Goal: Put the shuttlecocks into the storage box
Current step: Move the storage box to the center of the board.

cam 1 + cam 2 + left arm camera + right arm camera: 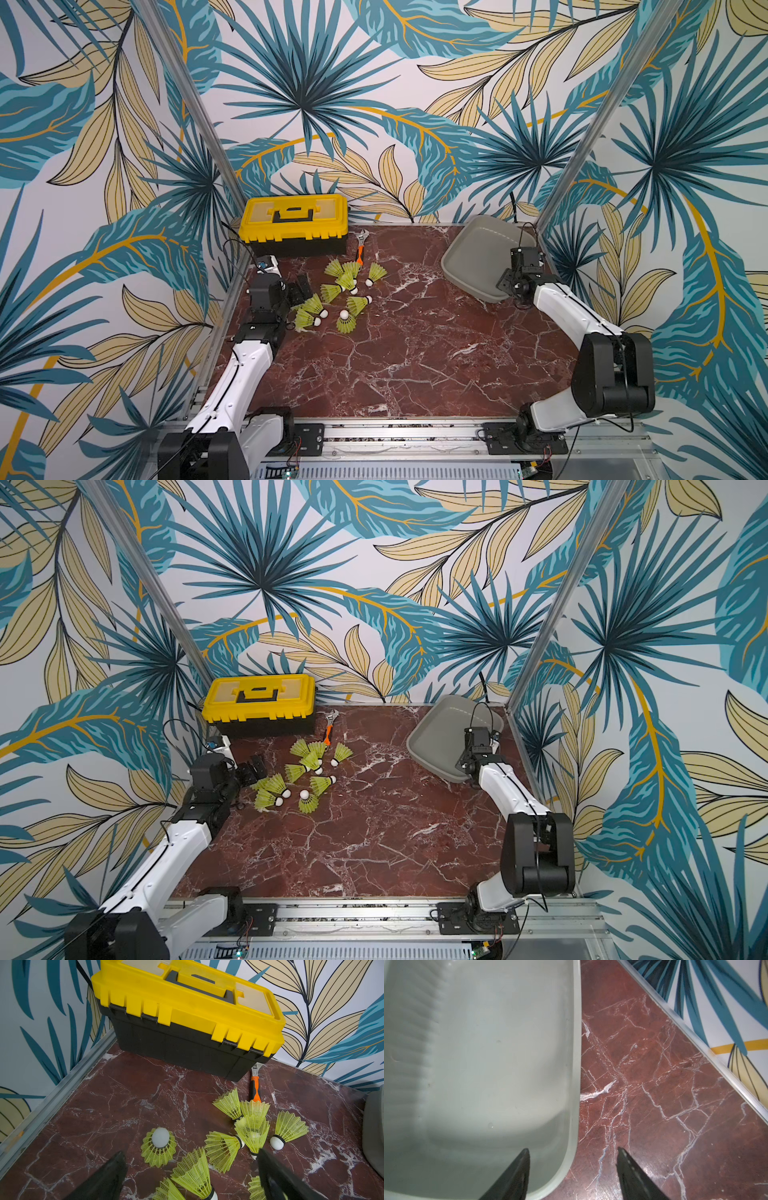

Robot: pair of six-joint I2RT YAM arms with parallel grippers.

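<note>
Jaws of my left gripper (190,1151) gape above the shuttlecocks (159,1147), scattered on the red marble table (124,1095) before the yellow toolbox (187,1012). My right gripper (572,1148), also apart, straddles the rim of the storage box (488,1043), well away from the toolbox. Leaf wallpaper (374,83) all round; my right arm (573,307) hides the box's near corner.

The dark red, white-veined marble bench (415,353) carries a yellow-lidded black plastic toolbox (294,224) far left, an orange-handled metal wrench (360,249) beside it, clustered neon yellow-green plastic shuttlecocks (345,324), and a shallow grey plastic tub (473,253) far right.
</note>
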